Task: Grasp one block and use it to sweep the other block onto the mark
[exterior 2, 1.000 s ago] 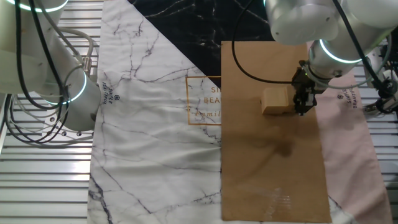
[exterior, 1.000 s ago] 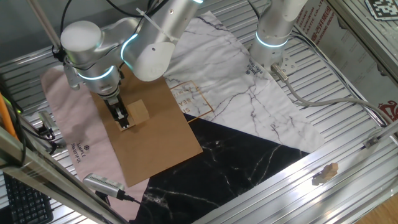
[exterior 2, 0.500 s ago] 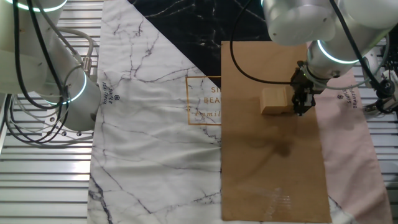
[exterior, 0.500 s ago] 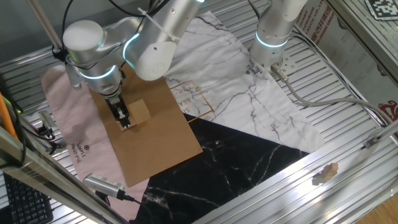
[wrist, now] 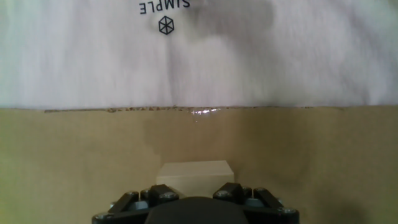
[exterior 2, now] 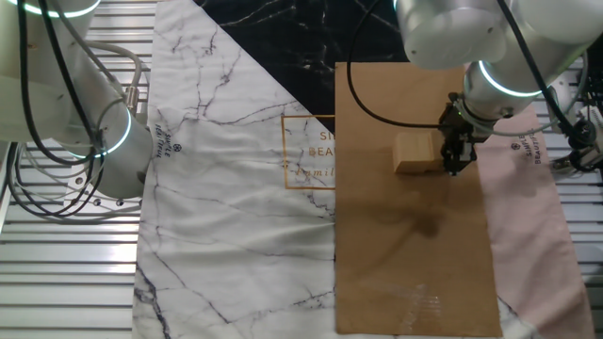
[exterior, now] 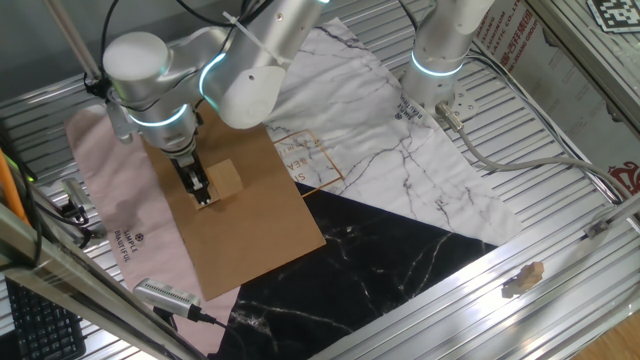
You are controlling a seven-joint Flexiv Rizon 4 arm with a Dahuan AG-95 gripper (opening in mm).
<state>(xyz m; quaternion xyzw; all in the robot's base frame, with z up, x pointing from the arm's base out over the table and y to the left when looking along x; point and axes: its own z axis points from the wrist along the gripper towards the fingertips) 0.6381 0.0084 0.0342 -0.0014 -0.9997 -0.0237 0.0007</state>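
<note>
While little has shifted over the last second, the gripper [exterior 2: 453, 160] has crept slightly along the brown sheet [exterior 2: 415, 254], wooden block [exterior 2: 415, 153] alongside it; jaws are partly open. Second block is between the fingers; mark isn't visible. Sweep looks barely underway.

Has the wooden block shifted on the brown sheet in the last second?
Yes, slightly. In the other fixed view the wooden block, with the gripper beside it, has crept toward the orange printed square on the white marble cloth.
</note>
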